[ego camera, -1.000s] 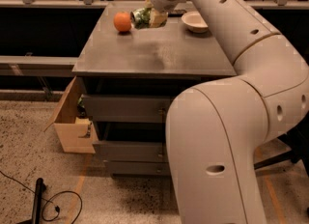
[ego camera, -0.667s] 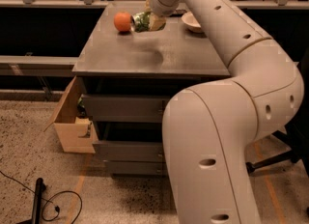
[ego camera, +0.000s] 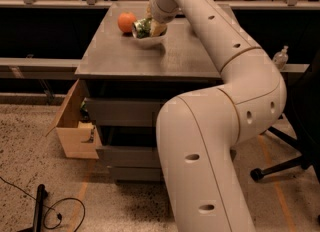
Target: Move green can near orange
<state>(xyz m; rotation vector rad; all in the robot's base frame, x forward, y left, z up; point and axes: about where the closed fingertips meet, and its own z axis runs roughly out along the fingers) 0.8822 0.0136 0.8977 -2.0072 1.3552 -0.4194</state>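
– What moved since a moment ago?

– The green can [ego camera: 142,28] came a bit down and to the left in the picture, closer to the orange [ego camera: 127,22]. The big white arm [ego camera: 240,66] swung too. It now covers more of the right side of the table [ego camera: 150,61].

– Where is the can now?

– Near the top of the picture, a little left of the middle, just to the right of the orange. They are very near each other. I cannot tell if they touch. The can is tipped over, with a silver end facing left.

– Is it on the table?

– It looks lifted a little. I see its shadow on the grey top just under it.

– And the gripper?

– The gripper [ego camera: 154,26] is right at the can, on its right side, opening.

– What else is there?

– A brown box [ego camera: 70,136] sits by the table at the lower left. A black cord [ego camera: 55,211] lies on the floor in the bottom left corner.
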